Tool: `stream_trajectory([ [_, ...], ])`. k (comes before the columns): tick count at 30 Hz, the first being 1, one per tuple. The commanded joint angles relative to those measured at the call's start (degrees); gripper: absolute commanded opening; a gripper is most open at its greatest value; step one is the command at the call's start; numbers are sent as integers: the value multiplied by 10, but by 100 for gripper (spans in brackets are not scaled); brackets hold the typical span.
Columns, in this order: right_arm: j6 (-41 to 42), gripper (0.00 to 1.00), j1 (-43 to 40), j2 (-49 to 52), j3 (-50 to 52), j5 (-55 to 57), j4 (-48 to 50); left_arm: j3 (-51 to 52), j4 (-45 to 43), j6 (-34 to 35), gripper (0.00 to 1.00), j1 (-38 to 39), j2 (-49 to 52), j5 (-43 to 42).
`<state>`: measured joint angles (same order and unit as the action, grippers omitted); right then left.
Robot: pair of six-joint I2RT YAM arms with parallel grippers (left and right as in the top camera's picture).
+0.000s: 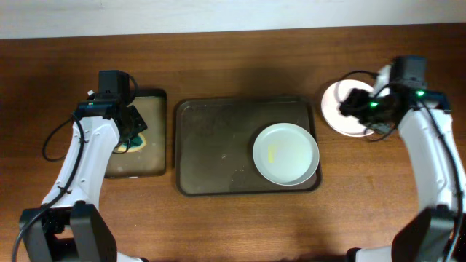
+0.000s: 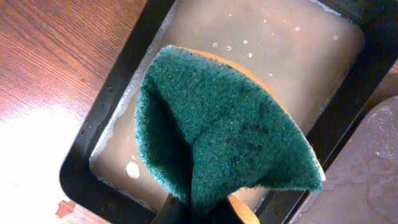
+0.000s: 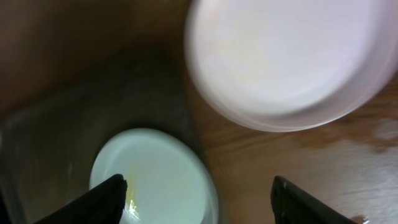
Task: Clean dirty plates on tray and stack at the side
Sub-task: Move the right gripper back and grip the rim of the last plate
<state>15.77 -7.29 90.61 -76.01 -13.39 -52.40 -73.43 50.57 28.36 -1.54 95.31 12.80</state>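
Plainly, left gripper (image 1: 134,134) pinches green sponge (image 2: 224,130); right gripper (image 3: 198,190) seems parted.

- We see the tray (image 1: 211,145) in the middle of the table (image 1: 233,65).
- One plate (image 1: 286,153) lies in the tray, at its right end.
- Another plate (image 1: 333,109) lies on the table just beside the tray's back right corner, partly under the right gripper (image 1: 357,105).
- A smaller tray (image 1: 153,156) lies just left of the tray.
- A sponge (image 2: 230,137) hangs over the smaller tray, pinched in the left gripper (image 1: 131,135).
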Motion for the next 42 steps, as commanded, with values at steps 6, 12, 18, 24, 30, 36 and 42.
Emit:
stream_trajectory([
  [6,-29,56,154,61,55,119,-38,2,3,7,0,-1,4,-2],
  [12,-66,54,162,87,86,159,51,2,3,7,0,-1,4,-2],
  [18,-48,45,163,119,87,155,25,2,3,7,0,-1,4,-2],
  [24,-48,38,163,146,87,145,22,2,2,7,0,-1,4,-2],
  [30,-48,27,163,148,87,134,19,2,2,7,0,-1,4,-2],
  [36,-48,26,163,148,87,79,19,2,1,7,0,-1,4,-2],
  [42,-43,26,163,148,89,108,23,2,1,7,0,-1,4,-17],
])
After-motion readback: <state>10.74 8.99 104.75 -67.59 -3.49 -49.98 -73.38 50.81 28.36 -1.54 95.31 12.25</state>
